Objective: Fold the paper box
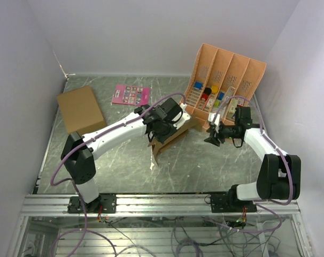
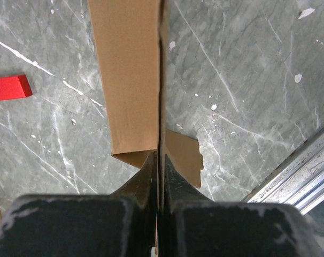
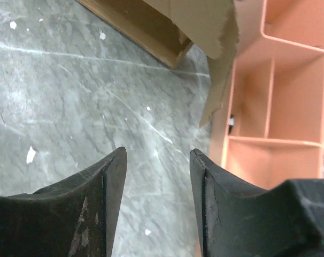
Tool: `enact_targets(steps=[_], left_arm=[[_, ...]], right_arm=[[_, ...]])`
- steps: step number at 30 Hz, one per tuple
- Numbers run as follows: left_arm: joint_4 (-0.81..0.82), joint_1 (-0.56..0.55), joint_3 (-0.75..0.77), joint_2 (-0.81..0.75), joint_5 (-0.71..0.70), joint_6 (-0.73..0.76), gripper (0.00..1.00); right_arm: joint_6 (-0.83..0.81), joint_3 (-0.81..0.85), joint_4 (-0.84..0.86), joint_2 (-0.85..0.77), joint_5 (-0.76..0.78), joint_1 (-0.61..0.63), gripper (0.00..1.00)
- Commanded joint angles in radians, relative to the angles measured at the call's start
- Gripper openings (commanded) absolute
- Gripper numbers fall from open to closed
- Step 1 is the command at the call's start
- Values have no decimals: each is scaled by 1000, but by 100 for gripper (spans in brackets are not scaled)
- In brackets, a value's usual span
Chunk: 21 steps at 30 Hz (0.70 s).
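The left gripper point(image 2: 159, 158) was clamped shut on an edge of the paper box point(image 2: 131, 75), which sat mid-table. At the box's 3 o'clock, the right gripper point(image 3: 157, 155) hung with jaws parted and empty, near the orange file rack point(image 3: 274, 107).

Matt brown card is lying on a stone-look table.

The paper box point(image 2: 132, 75) is showing thin brown cardboard, matt and smooth, with one flap edge looking ragged near the top of the right wrist view. The table point(image 1: 124, 171) is looking like grey-green marble, smooth, faintly shiny and flecked with white. The left gripper point(image 2: 157, 156) and right gripper point(image 3: 157, 155) are showing black matt fingers, scuffed pale at the edges. At the upper right of the overhead view the organiser point(image 1: 226, 75) is looking like smooth orange plastic; at the upper left the larger box point(image 1: 81, 108) is showing matt brown cardboard. The rail point(image 1: 162, 206) along the bottom is gleaming like metal.
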Motion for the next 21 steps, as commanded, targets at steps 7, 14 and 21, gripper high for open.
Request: enact_targets(steps=[7, 14, 21], left_arm=[[-72, 12, -32, -30, 28, 50, 7], [-70, 11, -40, -35, 35, 65, 7], [-70, 12, -34, -37, 41, 71, 7]], right_arm=[[-105, 197, -178, 27, -223, -204, 39], [375, 123, 344, 53, -50, -85, 4], [394, 133, 404, 176, -24, 11, 7]])
